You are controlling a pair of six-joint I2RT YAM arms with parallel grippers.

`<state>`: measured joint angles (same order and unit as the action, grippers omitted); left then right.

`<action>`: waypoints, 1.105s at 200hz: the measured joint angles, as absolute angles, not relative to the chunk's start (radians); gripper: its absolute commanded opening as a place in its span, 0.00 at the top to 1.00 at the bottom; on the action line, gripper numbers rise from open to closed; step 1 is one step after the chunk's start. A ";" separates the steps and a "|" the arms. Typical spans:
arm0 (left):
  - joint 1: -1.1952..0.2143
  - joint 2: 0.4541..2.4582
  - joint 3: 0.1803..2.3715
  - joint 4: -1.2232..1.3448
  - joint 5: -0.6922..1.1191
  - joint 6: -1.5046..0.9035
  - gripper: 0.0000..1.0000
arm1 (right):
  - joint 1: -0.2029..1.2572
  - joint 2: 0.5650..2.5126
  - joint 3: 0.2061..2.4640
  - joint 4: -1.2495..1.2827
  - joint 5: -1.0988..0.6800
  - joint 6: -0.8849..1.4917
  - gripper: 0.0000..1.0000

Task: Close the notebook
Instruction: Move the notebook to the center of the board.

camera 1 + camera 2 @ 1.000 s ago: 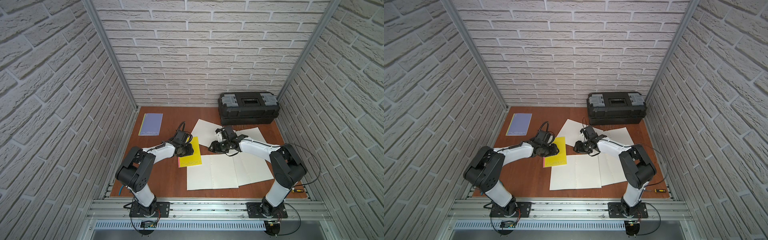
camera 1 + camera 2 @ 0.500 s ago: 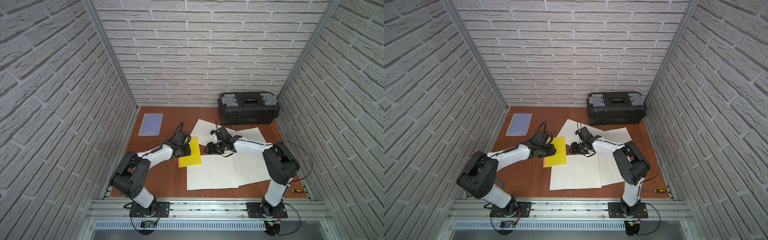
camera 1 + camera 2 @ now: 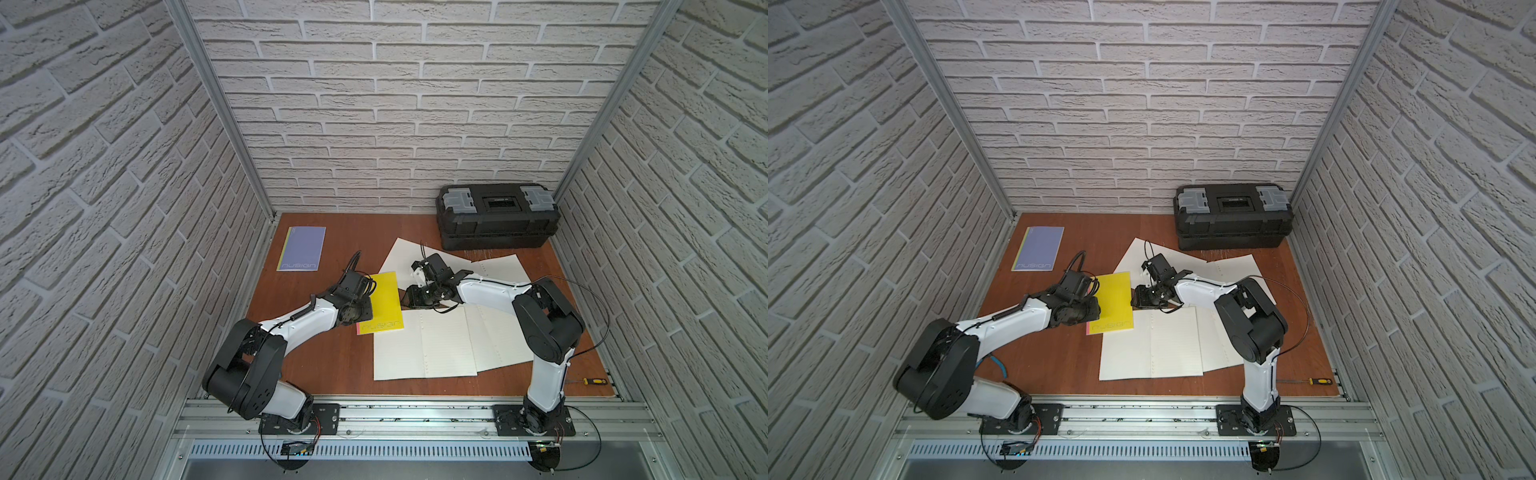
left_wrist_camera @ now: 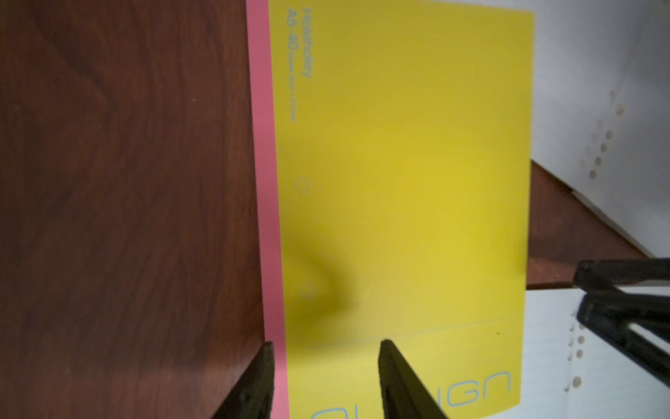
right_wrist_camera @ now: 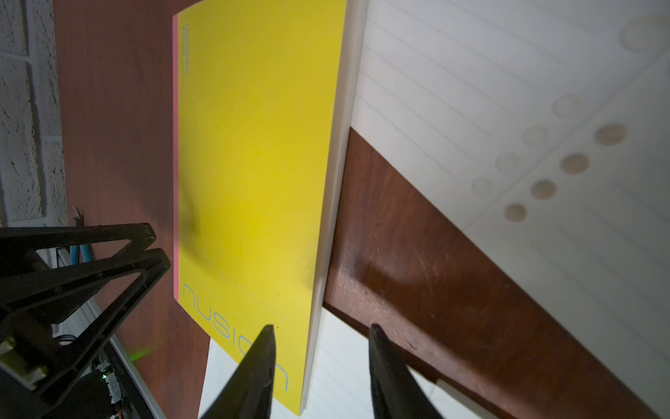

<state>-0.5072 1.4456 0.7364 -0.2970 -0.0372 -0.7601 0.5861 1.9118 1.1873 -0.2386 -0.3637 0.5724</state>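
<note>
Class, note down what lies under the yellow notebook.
The yellow notebook rests on the wooden table, its near corner overlapping a lined sheet. Whatever else lies beneath the cover is hidden.

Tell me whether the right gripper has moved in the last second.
Yes. In a top view the right gripper has shifted toward the yellow notebook, farther from the black toolbox, which stays put.

Twin arms, white shells on black joints.
Left arm (image 3: 299, 324) and right arm (image 3: 486, 291): white links, black motor housings, thin black cables looping at wrists; left gripper (image 4: 326, 342) black, ribbed fingers (image 4: 397, 381).
</note>
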 measured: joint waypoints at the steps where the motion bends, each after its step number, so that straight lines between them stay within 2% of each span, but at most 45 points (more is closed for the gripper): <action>1: -0.507 1.446 0.736 -0.298 -0.037 -0.760 0.53 | 0.587 1.914 1.188 -0.239 -0.364 0.572 0.59; 101: -0.486 1.445 0.705 -0.296 -0.027 -0.776 0.53 | 0.609 1.963 1.242 -0.238 -0.369 0.572 0.68; 221: -0.435 1.478 0.689 -0.230 0.041 -0.788 0.54 | 0.619 2.030 1.287 -0.241 -0.387 0.573 0.70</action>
<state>-0.4351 1.4784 0.6891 -0.2298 0.0406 -0.7876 0.6193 2.0296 1.2865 -0.2405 -0.3866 0.5728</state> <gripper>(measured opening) 0.462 0.299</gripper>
